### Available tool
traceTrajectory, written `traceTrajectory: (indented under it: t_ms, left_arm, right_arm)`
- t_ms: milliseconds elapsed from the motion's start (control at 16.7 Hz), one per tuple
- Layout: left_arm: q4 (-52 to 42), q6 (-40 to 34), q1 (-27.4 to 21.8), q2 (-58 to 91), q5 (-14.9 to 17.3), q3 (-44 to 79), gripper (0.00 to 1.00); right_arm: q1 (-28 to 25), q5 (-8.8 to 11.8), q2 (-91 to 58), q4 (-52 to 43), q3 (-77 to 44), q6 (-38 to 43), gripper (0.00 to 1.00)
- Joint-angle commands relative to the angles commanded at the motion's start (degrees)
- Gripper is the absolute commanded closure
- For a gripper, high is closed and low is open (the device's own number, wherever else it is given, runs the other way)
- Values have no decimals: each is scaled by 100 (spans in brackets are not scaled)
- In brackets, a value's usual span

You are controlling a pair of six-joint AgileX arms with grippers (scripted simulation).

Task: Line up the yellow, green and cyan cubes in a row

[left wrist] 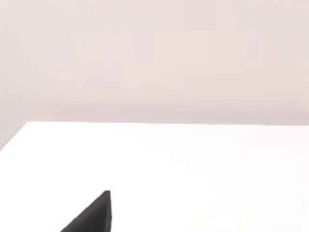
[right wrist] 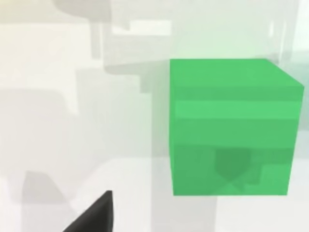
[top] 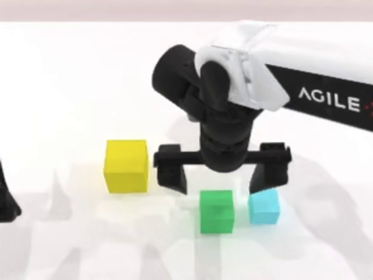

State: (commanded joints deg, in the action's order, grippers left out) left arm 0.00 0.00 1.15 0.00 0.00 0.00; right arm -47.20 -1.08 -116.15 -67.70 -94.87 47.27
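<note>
The yellow cube, the largest, sits left of centre. The green cube lies to its right and nearer the front edge, with the small cyan cube close on its right, a narrow gap between them. My right gripper hangs open just behind the green cube, its fingers spread wider than that cube and holding nothing. Its right finger overlaps the cyan cube's back edge in the top view. The right wrist view shows the green cube and one dark fingertip. My left arm is parked at the left edge.
The white table stretches bare behind and to the left of the cubes. The right arm's white and black body reaches in from the right, above the table's back half. The left wrist view shows only bare table and one fingertip.
</note>
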Motion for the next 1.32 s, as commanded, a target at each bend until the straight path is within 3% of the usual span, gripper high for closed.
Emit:
traceTrajectory:
  t_ms: [240, 540, 960, 1320]
  left_arm:
    - [-38, -16, -19, 50, 3, 50, 0]
    - [-745, -314, -322, 1081, 15, 1047, 0]
    - [-2736, -1106, -1097, 4605, -9, 3777, 0]
    - [-4645, -1832, -1856, 7964, 5, 6217, 0]
  right_arm:
    - [51, -14, 35, 50, 50, -29, 0]
    - [496, -241, 1163, 698, 902, -579, 0]
    - [1838, -601, 4223, 2251, 3763, -2084, 0]
    - [3136, -543, 7342, 3876, 6679, -3445, 0]
